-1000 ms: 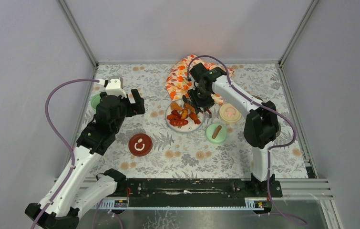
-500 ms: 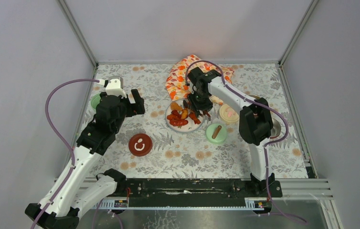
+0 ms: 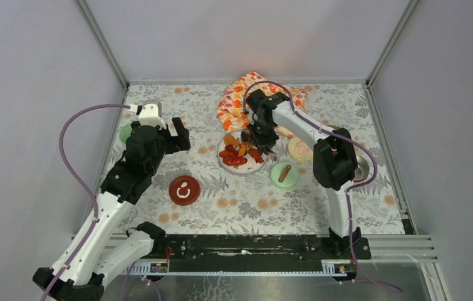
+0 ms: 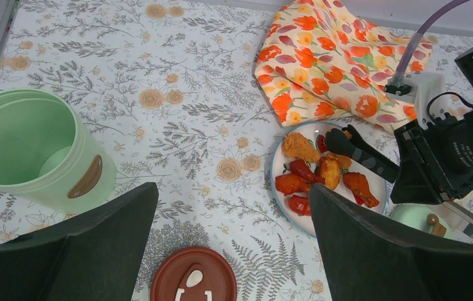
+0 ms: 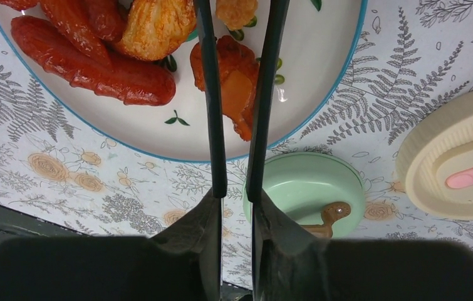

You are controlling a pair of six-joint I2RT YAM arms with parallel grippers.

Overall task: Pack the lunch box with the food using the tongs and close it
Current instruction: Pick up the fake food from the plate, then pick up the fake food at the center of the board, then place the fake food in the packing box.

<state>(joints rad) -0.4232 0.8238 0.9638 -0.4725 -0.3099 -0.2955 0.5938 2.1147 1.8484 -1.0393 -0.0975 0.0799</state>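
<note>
My right gripper point(image 5: 237, 204) is shut on the tongs point(image 5: 212, 113), whose two thin arms reach over the white plate point(image 5: 321, 75). Between the arms lies an orange-red chunk of food point(image 5: 233, 81); the tips are cut off by the frame's top edge. From above, the right gripper point(image 3: 260, 135) hangs over the plate's back right part. The left gripper point(image 4: 232, 194) is open with nothing in it, above the cloth-covered table near the mint-green pot point(image 4: 27, 147). More food point(image 4: 321, 172) is piled on the plate.
The dark red lid point(image 3: 184, 190) lies left of the plate, the green lid point(image 3: 284, 174) and cream lid point(image 3: 301, 149) to its right. An orange flower-patterned cloth point(image 3: 233, 103) is bunched behind the plate. A steel bowl point(image 3: 363, 164) shows partly behind the right arm.
The right arm has lowered a little over the plate, and the tongs' arms have been squeezed closer together. The left arm has not moved.
</note>
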